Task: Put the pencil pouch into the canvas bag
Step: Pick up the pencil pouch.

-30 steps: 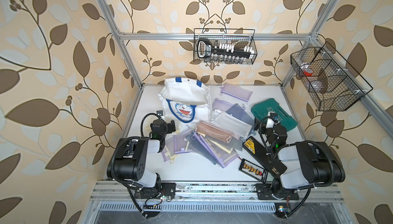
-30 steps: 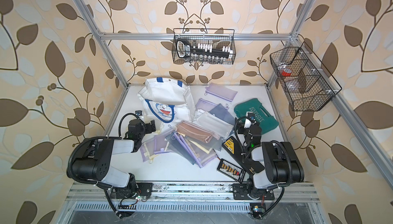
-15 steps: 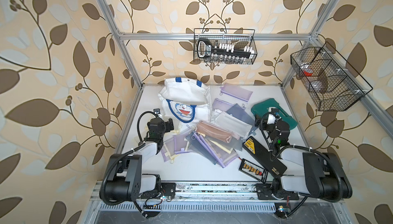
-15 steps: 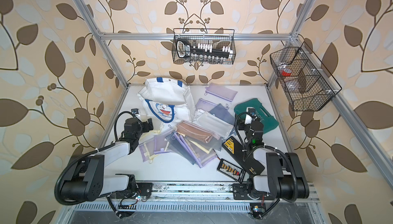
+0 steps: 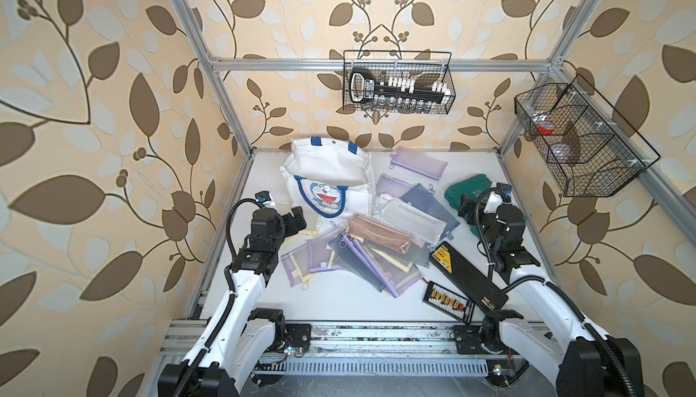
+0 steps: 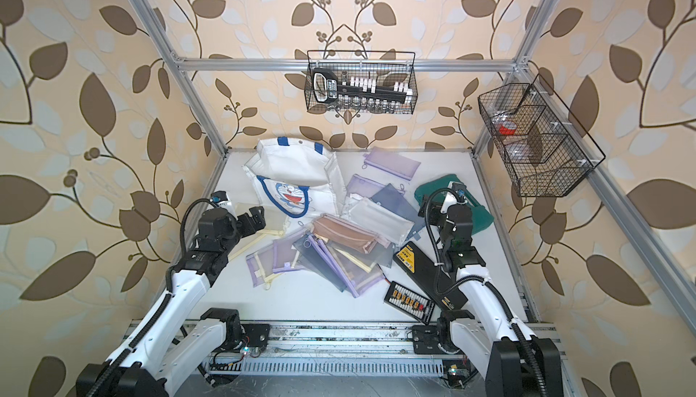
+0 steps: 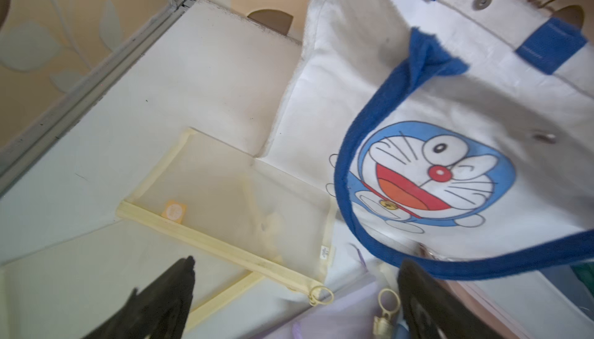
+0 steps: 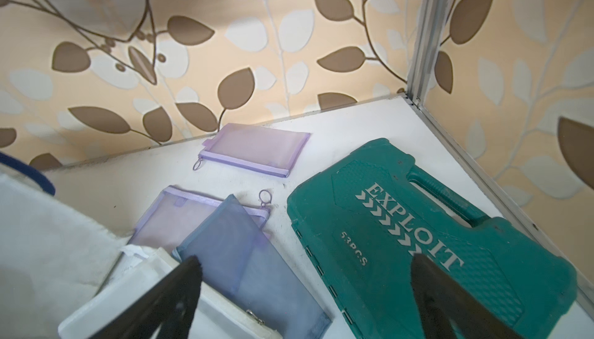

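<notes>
The white canvas bag [image 5: 327,167] with blue handles and a blue cat face lies at the back left of the table, also in the left wrist view [image 7: 456,89]. Several mesh pencil pouches lie in a loose pile [image 5: 373,242] at the table's middle. A pale yellow pouch [image 7: 225,199] lies flat beside the bag, below my left gripper [image 7: 299,261], which is open and empty. My right gripper [image 8: 305,260] hangs open and empty over a blue-grey pouch [image 8: 244,257] and the edge of the green case [image 8: 418,224]. Both grippers show in a top view [image 5: 297,218] [image 5: 465,206].
A green tool case [image 5: 469,188] lies at the back right. A long black box [image 5: 467,274] and a black connector strip [image 5: 448,299] lie at the front right. Wire baskets hang on the back wall [image 5: 399,86] and the right wall [image 5: 576,142]. A single purple pouch [image 5: 418,161] lies near the back.
Both arms have risen, lifting the grippers higher above the table. Both grippers stay open. Nothing on the table has moved.
</notes>
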### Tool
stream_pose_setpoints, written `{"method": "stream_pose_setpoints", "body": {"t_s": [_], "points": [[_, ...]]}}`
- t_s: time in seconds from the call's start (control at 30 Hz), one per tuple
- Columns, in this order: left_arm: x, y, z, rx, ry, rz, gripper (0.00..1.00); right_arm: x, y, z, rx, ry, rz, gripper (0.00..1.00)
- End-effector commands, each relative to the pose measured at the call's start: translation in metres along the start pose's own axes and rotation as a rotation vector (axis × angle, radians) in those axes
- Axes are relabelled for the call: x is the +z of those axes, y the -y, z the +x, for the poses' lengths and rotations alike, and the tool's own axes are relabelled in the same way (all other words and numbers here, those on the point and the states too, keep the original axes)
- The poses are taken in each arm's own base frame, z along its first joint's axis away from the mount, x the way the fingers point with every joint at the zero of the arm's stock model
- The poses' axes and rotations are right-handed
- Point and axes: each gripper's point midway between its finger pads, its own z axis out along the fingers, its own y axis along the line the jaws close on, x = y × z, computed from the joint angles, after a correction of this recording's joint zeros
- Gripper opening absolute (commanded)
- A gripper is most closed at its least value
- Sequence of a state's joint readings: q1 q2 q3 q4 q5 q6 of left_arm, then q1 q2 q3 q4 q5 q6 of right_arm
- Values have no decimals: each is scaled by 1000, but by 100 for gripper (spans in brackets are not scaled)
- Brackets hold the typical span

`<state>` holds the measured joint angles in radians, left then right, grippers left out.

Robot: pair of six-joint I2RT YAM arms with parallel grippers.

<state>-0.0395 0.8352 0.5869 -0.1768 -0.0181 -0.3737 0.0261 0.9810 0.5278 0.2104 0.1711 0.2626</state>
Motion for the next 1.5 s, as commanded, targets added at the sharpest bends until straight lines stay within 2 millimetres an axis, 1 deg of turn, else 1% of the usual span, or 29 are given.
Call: {"method": "stream_pose_setpoints", "body": {"t_s": [0.0, 0.1, 0.17, 0.23, 0.3, 0.4, 0.53, 0.7, 0.77, 0.83, 0.97, 1.07, 1.13, 1.23, 1.27, 1.33, 1.4, 1.47], "points": [[-21, 13, 21, -135, -179, 26, 99, -5, 14, 34, 104, -204, 110, 100], [-38, 11, 28, -155, -270, -36, 99, -8, 7, 51, 119, -332, 107, 100], [-51, 15, 31, -177, -295, -33, 99, -16, 0, 58, 108, -409, 106, 100], [-61, 26, 36, -207, -335, 10, 99, -29, -8, 58, 123, -454, 72, 100], [-68, 45, 47, -211, -416, 68, 99, -42, -21, 55, 159, -457, -1, 100], [-81, 60, 67, -152, -512, 49, 99, -57, -35, 58, 215, -476, -83, 100], [-90, 75, 96, -127, -630, 60, 99, -61, -50, 52, 158, -536, -150, 100], [-100, 87, 117, -151, -690, 98, 99, -66, -70, 34, 111, -562, -253, 100], [-104, 92, 123, -137, -710, 124, 99, -67, -76, 35, 99, -581, -282, 100], [-107, 94, 128, -158, -730, 118, 99, -67, -80, 41, 97, -612, -306, 100], [-106, 101, 138, -163, -759, 158, 99, -64, -84, 56, 97, -671, -333, 100], [-99, 111, 143, -164, -781, 199, 98, -60, -85, 65, 72, -713, -337, 100], [-93, 118, 146, -162, -789, 226, 95, -60, -87, 73, 55, -748, -354, 100], [-85, 130, 149, -159, -804, 258, 93, -64, -98, 83, 30, -797, -382, 100], [-83, 134, 148, -157, -800, 276, 93, -65, -104, 85, 11, -803, -393, 100], [-74, 136, 151, -158, -788, 282, 91, -69, -121, 88, -25, -801, -415, 100], [-69, 138, 152, -171, -799, 260, 89, -77, -145, 91, -31, -826, -484, 99], [-68, 148, 146, -175, -786, 279, 89, -83, -171, 90, -54, -827, -570, 99]]}}
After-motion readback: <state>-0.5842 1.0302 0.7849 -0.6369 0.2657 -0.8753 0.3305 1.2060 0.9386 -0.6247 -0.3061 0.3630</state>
